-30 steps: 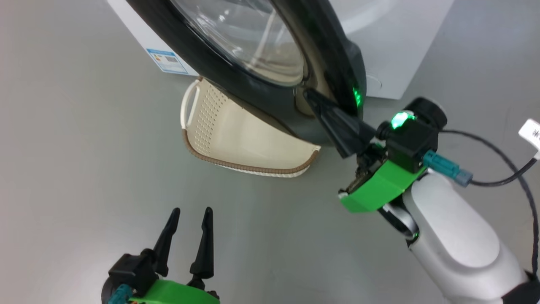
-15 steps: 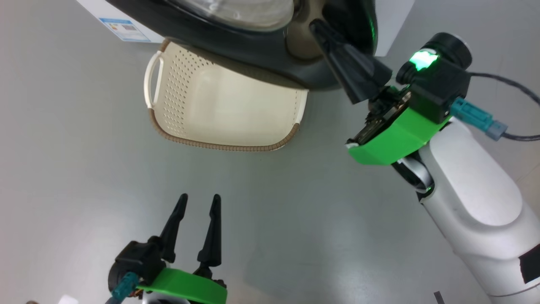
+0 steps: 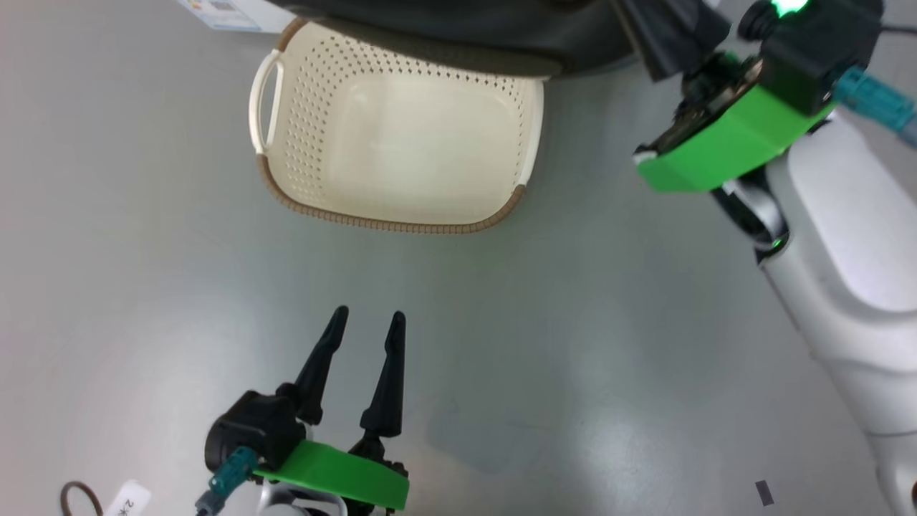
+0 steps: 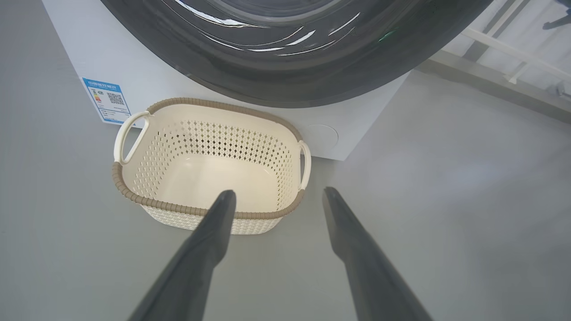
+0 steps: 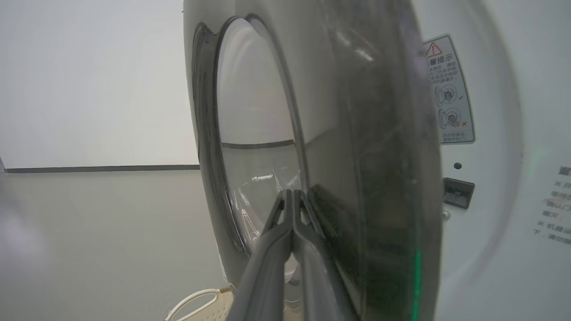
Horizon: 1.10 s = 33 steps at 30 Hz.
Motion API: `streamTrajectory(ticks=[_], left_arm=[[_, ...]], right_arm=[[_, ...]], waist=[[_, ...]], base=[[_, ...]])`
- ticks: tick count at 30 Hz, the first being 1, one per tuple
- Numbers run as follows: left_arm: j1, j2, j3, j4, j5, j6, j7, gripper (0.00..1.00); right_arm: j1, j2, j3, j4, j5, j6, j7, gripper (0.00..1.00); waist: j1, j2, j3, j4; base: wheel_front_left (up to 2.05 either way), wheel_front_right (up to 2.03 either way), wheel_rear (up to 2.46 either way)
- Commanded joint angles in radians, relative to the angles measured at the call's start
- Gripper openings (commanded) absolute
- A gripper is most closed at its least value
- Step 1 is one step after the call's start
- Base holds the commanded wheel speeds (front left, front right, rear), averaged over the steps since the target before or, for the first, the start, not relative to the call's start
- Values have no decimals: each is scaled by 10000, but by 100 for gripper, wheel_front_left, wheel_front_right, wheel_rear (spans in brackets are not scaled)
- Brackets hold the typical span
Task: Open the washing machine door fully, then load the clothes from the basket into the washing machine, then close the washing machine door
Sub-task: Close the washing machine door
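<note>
At the far right, our right gripper (image 5: 292,194), jaws pressed together, is set against the half-open washing machine door (image 5: 383,178), likely to push it shut, since the basket (image 3: 387,223) beneath stands empty; the left gripper (image 3: 369,314) idles near, jaws spread.

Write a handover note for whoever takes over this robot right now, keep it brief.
Left gripper: open, empty, above the floor near the basket.
Right gripper: shut, tips against the washing machine door beside its window.
Basket: empty, on the floor before the washing machine, under the open door.
Done: loading, judging by the empty basket.
Left: close the door.
</note>
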Motion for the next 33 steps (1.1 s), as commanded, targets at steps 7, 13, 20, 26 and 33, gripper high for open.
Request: streamTrajectory(ticks=[7, 13, 20, 26, 33], left_arm=[[-142, 108, 166, -647, -63, 211, -65, 100], [-50, 108, 29, -714, -115, 236, -65, 100], [-63, 108, -169, -872, -300, 282, -65, 100], [-183, 108, -290, -933, -407, 342, -65, 100], [-230, 108, -35, -795, -441, 390, -65, 100]], right_arm=[[-1449, -493, -331, 128, -252, 12, -44, 0], [-2353, -939, -301, 565, -355, 12, -44, 0], [-3251, -1300, -250, 1255, -374, 12, -44, 0], [-3772, -1455, -434, 1943, -558, 12, -44, 0], [-3343, -1395, -476, 1832, -517, 12, -44, 0]], waist=[[0, -1, 696, 338], [0, -1, 812, 476], [0, -1, 948, 751], [0, -1, 1019, 832], [0, -1, 653, 582]], base=[[0, 0, 0], [0, 0, 0], [0, 0, 0], [0, 0, 0], [0, 0, 0]])
